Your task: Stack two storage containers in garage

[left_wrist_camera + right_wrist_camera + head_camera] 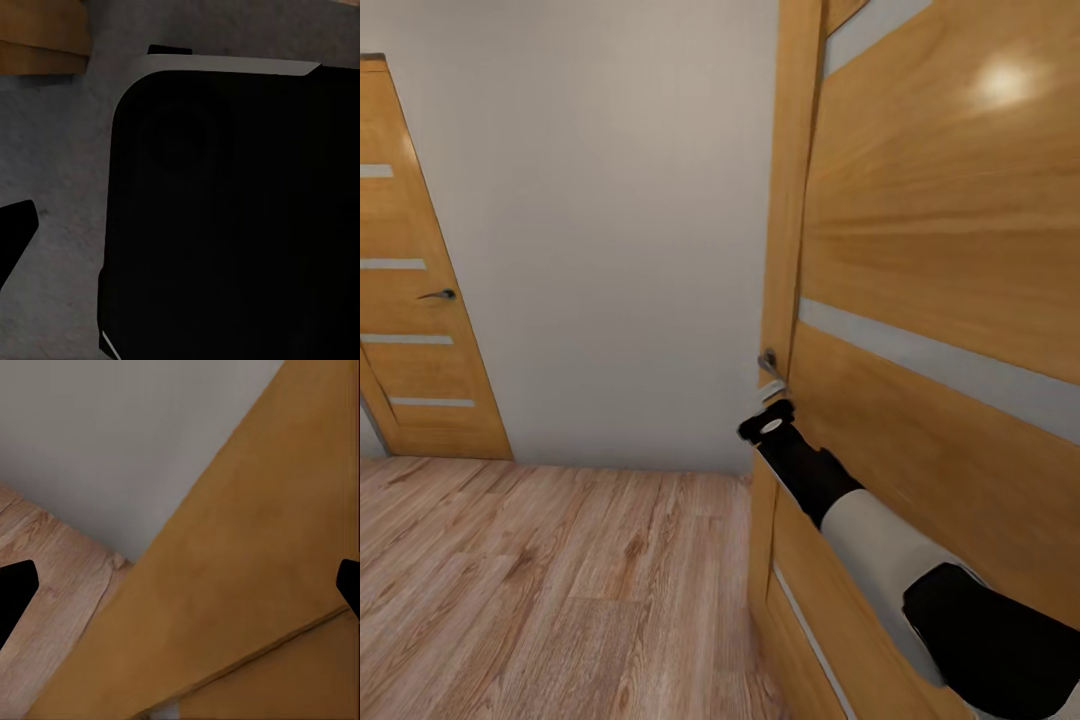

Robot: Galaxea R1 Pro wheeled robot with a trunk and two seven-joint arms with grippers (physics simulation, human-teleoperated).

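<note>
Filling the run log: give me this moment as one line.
place: hallway, wood floor | right hand: at near door's handle, fingers apart | far door: shut | bins: unseen

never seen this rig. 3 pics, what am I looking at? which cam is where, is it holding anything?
It's a simulated wheeled robot with two arms, each ending in a claw; a person steers it remotely. All three pictures are renders of one moment.

The big picture is from the head camera, looking forward and down. The right arm reaches to the handle of an orange wooden door. A second, similar door stands at the far left, a grey wall between them, a wood plank floor below.

The other two come from cameras near each claw. The right one faces the door's wood; its dark fingertips sit wide apart at the picture's edges, so that claw is open and empty. The left one faces a dark rounded body, likely the robot itself; whether that claw is open I can't tell.

No storage bins are visible.
</note>
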